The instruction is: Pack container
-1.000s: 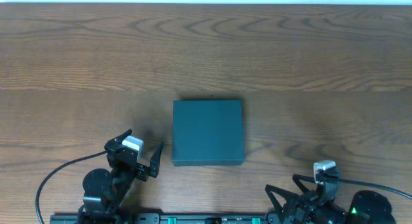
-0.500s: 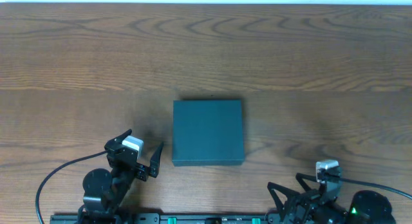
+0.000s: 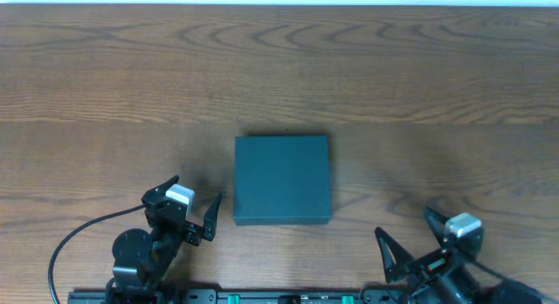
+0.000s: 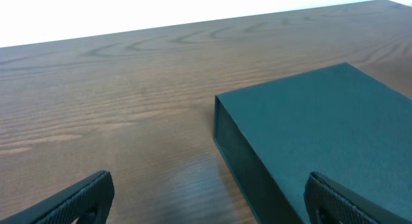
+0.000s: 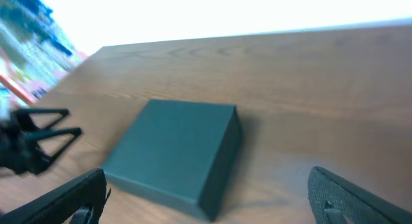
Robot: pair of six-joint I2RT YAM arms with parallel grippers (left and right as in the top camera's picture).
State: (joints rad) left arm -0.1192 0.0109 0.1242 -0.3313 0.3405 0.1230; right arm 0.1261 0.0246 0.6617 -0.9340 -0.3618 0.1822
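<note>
1. Teal-black container point(image 3: 282, 180) lies flat on the wooden table point(image 3: 279, 68), lid down.
2. Left gripper point(image 3: 196, 189) sits just beside the container's left wall, jaws apart and empty; it looks the nearer arm.
3. Right gripper point(image 3: 403, 223) sits off the container's near-right corner, jaws apart and empty.

Right arm on the move: over the past second its black two-finger pincer point(image 3: 402, 221) has swung to the right along the near edge of the brown wooden worktop point(image 3: 279, 68). Its spread fingers now reach farther out from that edge. The white wrist block point(image 3: 464, 225) sits further right, and the arm's green light no longer shows.
</note>
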